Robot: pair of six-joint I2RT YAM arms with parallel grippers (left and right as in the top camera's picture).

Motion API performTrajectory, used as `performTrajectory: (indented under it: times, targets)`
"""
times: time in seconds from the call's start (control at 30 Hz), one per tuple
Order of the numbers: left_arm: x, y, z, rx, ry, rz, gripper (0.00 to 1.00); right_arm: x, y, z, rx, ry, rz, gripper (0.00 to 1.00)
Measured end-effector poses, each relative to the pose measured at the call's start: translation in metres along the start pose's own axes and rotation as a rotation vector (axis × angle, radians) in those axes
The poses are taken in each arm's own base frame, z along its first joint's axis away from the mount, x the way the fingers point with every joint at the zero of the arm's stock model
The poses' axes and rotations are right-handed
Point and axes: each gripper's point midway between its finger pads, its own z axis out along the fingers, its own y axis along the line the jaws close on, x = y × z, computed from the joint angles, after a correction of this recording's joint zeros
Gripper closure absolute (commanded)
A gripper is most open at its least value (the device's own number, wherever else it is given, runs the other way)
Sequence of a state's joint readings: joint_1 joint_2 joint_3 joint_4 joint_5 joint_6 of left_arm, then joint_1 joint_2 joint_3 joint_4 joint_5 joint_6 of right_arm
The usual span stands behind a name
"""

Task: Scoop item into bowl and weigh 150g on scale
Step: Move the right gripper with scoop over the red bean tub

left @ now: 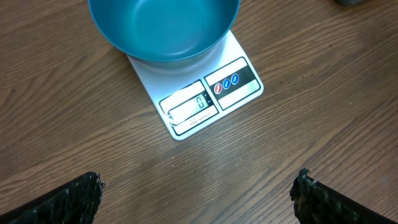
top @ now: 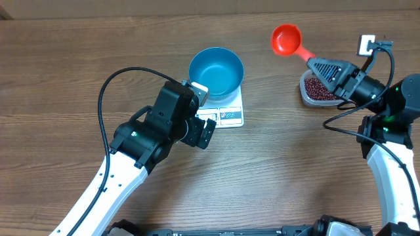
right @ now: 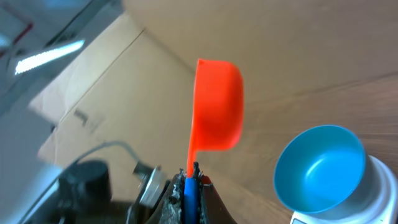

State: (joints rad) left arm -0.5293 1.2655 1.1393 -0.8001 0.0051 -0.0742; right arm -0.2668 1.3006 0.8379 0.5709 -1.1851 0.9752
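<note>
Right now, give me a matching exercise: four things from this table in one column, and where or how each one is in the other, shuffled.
1. blue bowl
2. red scoop
3. beans
4. left gripper

A. in the clear tub
B. open, holding nothing
C. on the scale
D. held by the right gripper

Pairs: 1-C, 2-D, 3-A, 4-B

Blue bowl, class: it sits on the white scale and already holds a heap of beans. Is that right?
No. The blue bowl sits on the white scale, but it is empty; the left wrist view shows its bare inside.
</note>
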Motion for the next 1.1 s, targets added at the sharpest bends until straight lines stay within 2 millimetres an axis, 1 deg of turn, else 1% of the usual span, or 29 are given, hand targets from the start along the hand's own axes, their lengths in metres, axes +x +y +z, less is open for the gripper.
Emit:
performTrajectory:
  times: [0.07, 0.17, 0.23, 0.3, 0.37, 0.47, 0.5, 0.53, 0.57, 0.73, 0.83, 0.9, 1.03, 1.07, 1.1]
  targets:
    - [0.0, 0.0, 0.0, 0.0, 0.0, 0.0, 0.0, -0.005, -0.007, 0.0, 0.033, -0.035, 0.021, 0.96]
    - [0.0, 0.0, 0.0, 0.0, 0.0, 0.0, 0.0, -0.011, -0.029, -0.002, 0.122, -0.094, 0.071, 0.96]
    - [0.0, 0.0, 0.0, 0.0, 0.0, 0.0, 0.0, -0.011, -0.039, -0.004, 0.166, -0.112, 0.087, 0.96]
    - [0.0, 0.0, 0.0, 0.0, 0.0, 0.0, 0.0, -0.007, -0.059, -0.008, 0.251, -0.125, 0.127, 0.96]
    - [0.0, 0.0, 0.0, 0.0, 0.0, 0.0, 0.0, 0.001, -0.079, -0.013, 0.347, -0.123, 0.156, 0.96]
    - [0.0, 0.0, 0.0, 0.0, 0.0, 0.0, 0.0, 0.009, -0.094, -0.02, 0.446, -0.091, 0.181, 0.96]
    - [0.0, 0.0, 0.0, 0.0, 0.0, 0.0, 0.01, 0.007, -0.095, -0.021, 0.466, -0.092, 0.17, 0.96]
    - [0.0, 0.0, 0.0, 0.001, 0.0, 0.0, 0.0, 0.008, -0.096, -0.024, 0.511, -0.07, 0.178, 0.96]
    - [0.0, 0.0, 0.0, 0.002, 0.0, 0.0, 0.0, 0.005, -0.095, -0.028, 0.557, -0.059, 0.162, 0.96]
    - [0.0, 0.0, 0.0, 0.003, 0.001, 0.0, 0.0, -0.014, -0.081, -0.039, 0.717, -0.024, 0.056, 0.96]
    - [0.0, 0.0, 0.0, 0.003, 0.002, 0.0, 0.0, -0.016, -0.082, -0.047, 0.799, 0.0, -0.002, 0.96]
    - [0.0, 0.0, 0.0, 0.003, 0.002, 0.0, 0.0, -0.009, -0.089, -0.054, 0.859, 0.035, -0.019, 0.96]
    - [0.0, 0.0, 0.0, 0.003, 0.002, 0.0, 0.0, 0.006, -0.11, -0.077, 1.01, 0.105, -0.039, 0.96]
    - [0.0, 0.0, 0.0, 0.003, 0.002, 0.0, 0.0, 0.008, -0.115, -0.082, 1.045, 0.121, -0.041, 0.96]
    - [0.0, 0.0, 0.0, 0.003, 0.002, 0.0, 0.0, 0.012, -0.126, -0.089, 1.094, 0.148, -0.041, 0.96]
